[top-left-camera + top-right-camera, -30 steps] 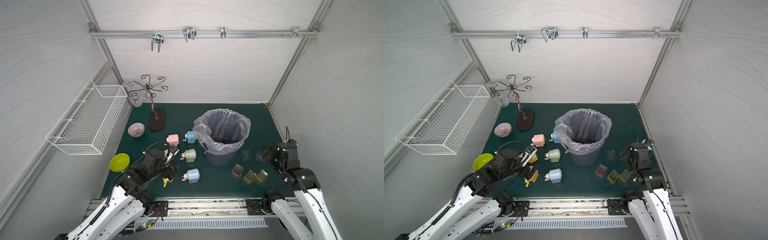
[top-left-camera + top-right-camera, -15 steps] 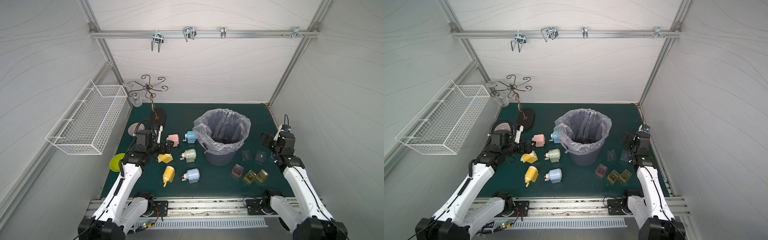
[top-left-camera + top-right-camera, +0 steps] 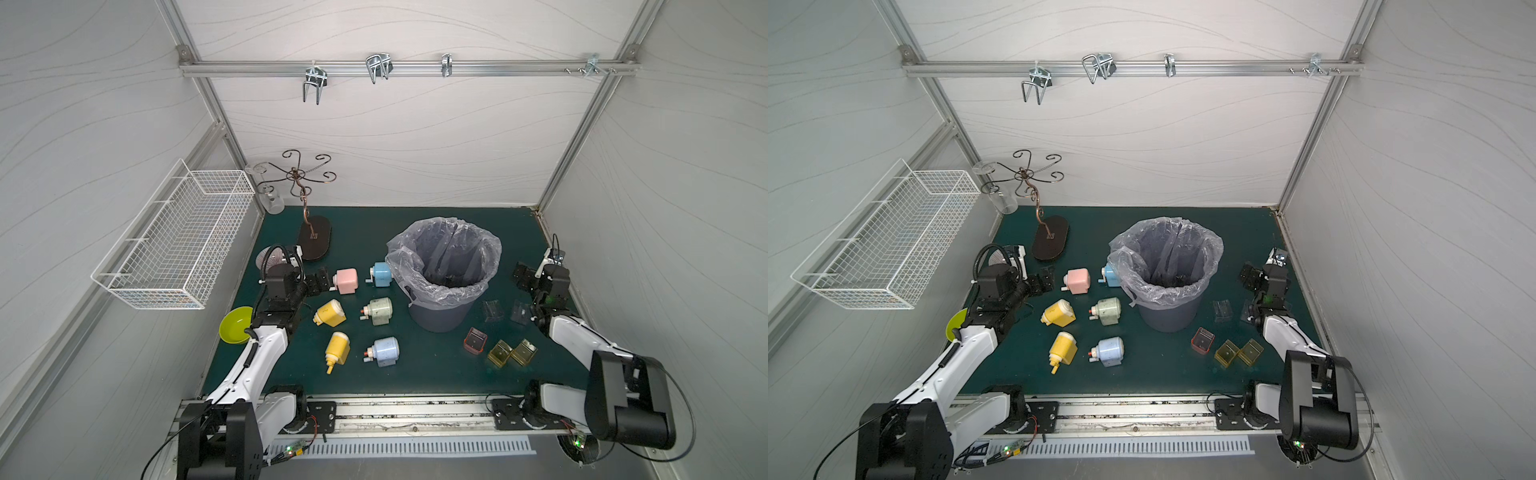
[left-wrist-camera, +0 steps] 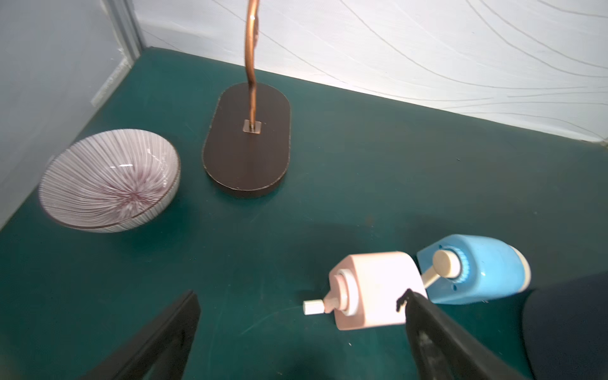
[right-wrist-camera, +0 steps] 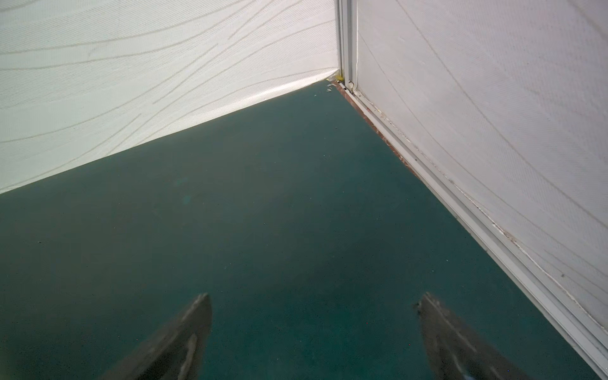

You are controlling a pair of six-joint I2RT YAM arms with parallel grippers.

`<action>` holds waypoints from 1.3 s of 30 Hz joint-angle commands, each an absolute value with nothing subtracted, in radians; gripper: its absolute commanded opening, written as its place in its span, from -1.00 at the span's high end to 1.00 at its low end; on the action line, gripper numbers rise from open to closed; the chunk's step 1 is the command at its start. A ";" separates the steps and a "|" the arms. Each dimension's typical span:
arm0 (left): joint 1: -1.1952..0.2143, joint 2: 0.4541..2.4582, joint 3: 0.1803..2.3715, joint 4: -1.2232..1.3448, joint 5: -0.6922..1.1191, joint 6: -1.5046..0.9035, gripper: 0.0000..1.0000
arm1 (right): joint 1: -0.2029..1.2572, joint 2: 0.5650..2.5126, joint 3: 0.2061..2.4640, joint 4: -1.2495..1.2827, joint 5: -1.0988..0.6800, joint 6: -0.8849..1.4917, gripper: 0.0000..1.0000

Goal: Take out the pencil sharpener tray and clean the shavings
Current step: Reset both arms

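Five loose trays [image 3: 475,340] lie up front, right of the bin [image 3: 436,320]. The left gripper [image 3: 319,282], jaws spread wide and empty, hovers just beside the pink sharpener [image 3: 347,281]; the right gripper [image 3: 524,277] gapes empty too. Risk imo: a sloppy pull shoves that light sharpener around or spills shavings [image 3: 451,279], currently in the bin, onto the green bench [image 3: 415,374]. White panel walls [image 3: 415,145] behind.

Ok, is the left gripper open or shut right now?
Open. In the left wrist view the left gripper has its fingers wide apart, closed on nothing; the pink sharpener lies just ahead on the mat.
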State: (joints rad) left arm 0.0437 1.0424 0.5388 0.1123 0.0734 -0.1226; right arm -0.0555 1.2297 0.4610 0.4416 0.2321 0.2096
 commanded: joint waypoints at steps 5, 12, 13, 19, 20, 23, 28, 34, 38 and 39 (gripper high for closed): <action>0.056 1.013 0.643 -0.142 0.092 -0.121 -0.99 | 0.037 1.113 0.445 0.362 0.449 0.243 -0.97; 0.057 0.960 0.761 -0.495 -0.034 -0.386 -1.00 | 0.016 0.919 0.597 -0.239 0.525 0.580 -0.98; 0.056 0.946 0.776 -0.529 -0.019 -0.387 -1.00 | 0.013 0.893 0.622 -0.305 0.516 0.602 -0.98; 0.056 0.961 0.882 -0.773 0.032 -0.488 -0.96 | 0.014 0.786 0.734 -0.497 0.415 0.572 -0.98; 0.056 0.971 0.888 -0.799 0.053 -0.505 -0.89 | 0.016 0.775 0.747 -0.512 0.404 0.566 -0.98; 0.057 0.995 0.879 -0.850 0.133 -0.563 -0.59 | 0.030 0.750 0.783 -0.560 0.385 0.537 -0.97; 0.056 0.997 0.838 -0.890 0.180 -0.627 -0.40 | 0.061 0.717 0.804 -0.605 0.389 0.497 -0.98; 0.052 1.019 0.811 -0.856 0.254 -0.638 -0.16 | 0.081 0.689 0.780 -0.617 0.380 0.497 -0.98; 0.008 1.061 0.830 -0.845 0.262 -0.646 0.06 | 0.086 0.683 0.776 -0.621 0.368 0.506 -0.98; -0.012 1.074 0.840 -0.845 0.247 -0.645 0.14 | 0.086 0.682 0.776 -0.622 0.368 0.506 -0.98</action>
State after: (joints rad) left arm 0.0231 1.0500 0.8154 -0.8631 0.2367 -0.6270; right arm 0.0795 0.6933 0.7822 -0.5953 0.3794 0.5079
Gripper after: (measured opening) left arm 0.448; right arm 0.988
